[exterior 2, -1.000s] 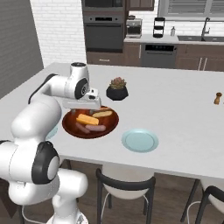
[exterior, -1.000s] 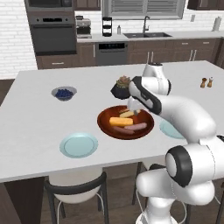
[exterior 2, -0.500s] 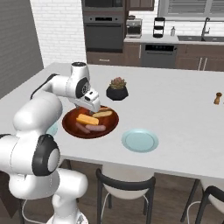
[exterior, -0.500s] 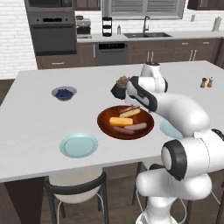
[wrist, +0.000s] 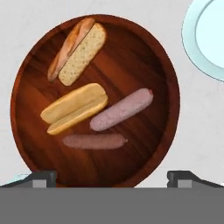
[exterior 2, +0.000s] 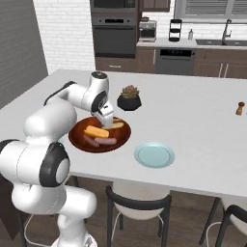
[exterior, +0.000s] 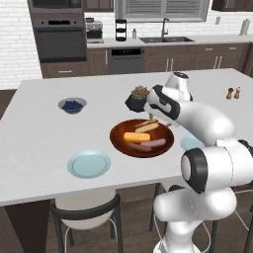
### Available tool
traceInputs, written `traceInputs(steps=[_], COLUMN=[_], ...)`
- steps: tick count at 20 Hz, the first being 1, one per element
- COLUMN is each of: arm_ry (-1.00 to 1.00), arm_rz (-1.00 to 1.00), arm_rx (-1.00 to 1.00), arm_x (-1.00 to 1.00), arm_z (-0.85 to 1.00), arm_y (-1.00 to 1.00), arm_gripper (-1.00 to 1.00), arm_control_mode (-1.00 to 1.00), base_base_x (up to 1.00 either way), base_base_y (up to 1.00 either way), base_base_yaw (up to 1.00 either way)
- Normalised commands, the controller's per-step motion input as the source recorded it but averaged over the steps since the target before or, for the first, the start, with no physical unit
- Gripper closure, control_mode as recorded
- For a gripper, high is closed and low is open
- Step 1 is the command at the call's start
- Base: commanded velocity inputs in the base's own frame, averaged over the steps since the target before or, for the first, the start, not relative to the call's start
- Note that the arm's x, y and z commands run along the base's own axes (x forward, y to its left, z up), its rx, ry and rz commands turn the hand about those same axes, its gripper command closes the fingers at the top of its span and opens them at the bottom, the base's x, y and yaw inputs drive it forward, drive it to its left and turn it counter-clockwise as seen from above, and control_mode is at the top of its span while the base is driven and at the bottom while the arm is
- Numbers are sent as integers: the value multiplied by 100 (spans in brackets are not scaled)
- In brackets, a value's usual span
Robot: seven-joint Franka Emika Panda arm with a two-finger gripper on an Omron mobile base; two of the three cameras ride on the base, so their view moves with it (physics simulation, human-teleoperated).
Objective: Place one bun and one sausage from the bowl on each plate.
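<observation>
Glossy reddish-brown wood marks the bowl (wrist: pixel 94 100) directly below the gripper (wrist: pixel 111 177), whose two dark fingertips stand spread wide apart with nothing between them. All four pieces lie inside the bowl: one bun (wrist: pixel 75 107) near the middle, a second bun (wrist: pixel 78 50) tilted open by the far rim, one sausage (wrist: pixel 122 109) touching the middle bun's end, and a darker sausage (wrist: pixel 94 141) just beside it toward the fingertips. Both plates look bare; one plate (exterior: pixel 89 164) sits near the counter's front edge in the left base view, the other plate (exterior 2: pixel 154 155) lies just beside the bowl in the right base view, and its rim also shows at the hand view's corner. By my judgement nothing has been delivered yet, so the step in hand is choosing and approaching a first piece. To do it well, the middle bun seems the easiest target: it lies flat with open wood along both long sides. The hand should probably turn so the fingers straddle the bun's short width rather than its length, then drop straight down. The risk is the neighbouring sausage, which touches the bun's end and could get nudged or caught; centring on the bun's middle, away from that contact, should keep the pinch clean.
</observation>
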Motion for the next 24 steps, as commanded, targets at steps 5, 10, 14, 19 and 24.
traceInputs(steps=[5, 10, 14, 19, 24], arm_ry=[-1, 0, 0, 4, 1], arm_rz=[-34, -18, -13, -10, -10], arm_rx=[0, 0, 0, 0, 0], arm_x=[40, 43, 28, 41, 39], arm_z=[-9, -1, -28, -37, -16], arm_y=[-11, -13, -5, -3, -19], arm_gripper=[-100, -100, -100, -100, -100], arm_control_mode=[-100, -100, -100, -100, -100], base_base_x=[0, 0, 0, 0, 0], base_base_y=[0, 0, 0, 0, 0], base_base_yaw=[0, 0, 0, 0, 0])
